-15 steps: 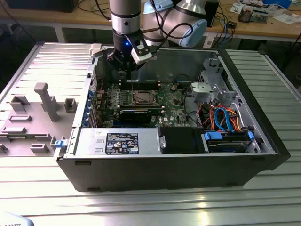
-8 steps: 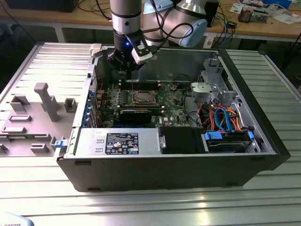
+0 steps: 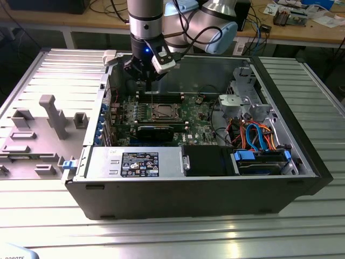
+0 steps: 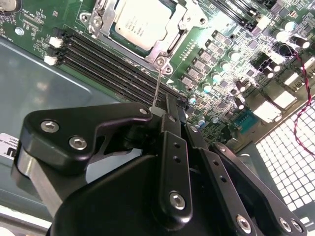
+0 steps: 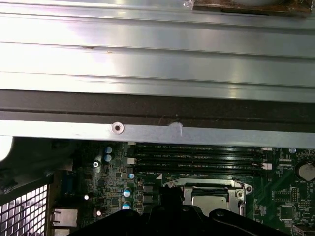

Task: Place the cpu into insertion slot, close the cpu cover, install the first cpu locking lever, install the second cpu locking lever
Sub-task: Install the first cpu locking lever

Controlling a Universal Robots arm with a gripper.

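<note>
cpu [image 4: 140, 22] seated, cpu cover [image 4: 168, 42] down; fingers [image 4: 173, 129] pinching locking lever [image 4: 157, 83]; lever step in hand, judged not yet latched

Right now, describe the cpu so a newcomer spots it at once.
Inside the open computer case, find the green motherboard. The cpu is the flat silver-grey square framed by the silvery cpu cover, next to the long black memory slots; unlike those, it is square and bare metal.

Silver-grey tubular robot arm [image 3: 144, 13] with pale blue joint caps [image 3: 223, 33], looped black cables [image 3: 187, 33] and a black, silver-screwed linkage gripper [image 4: 165, 112].
</note>
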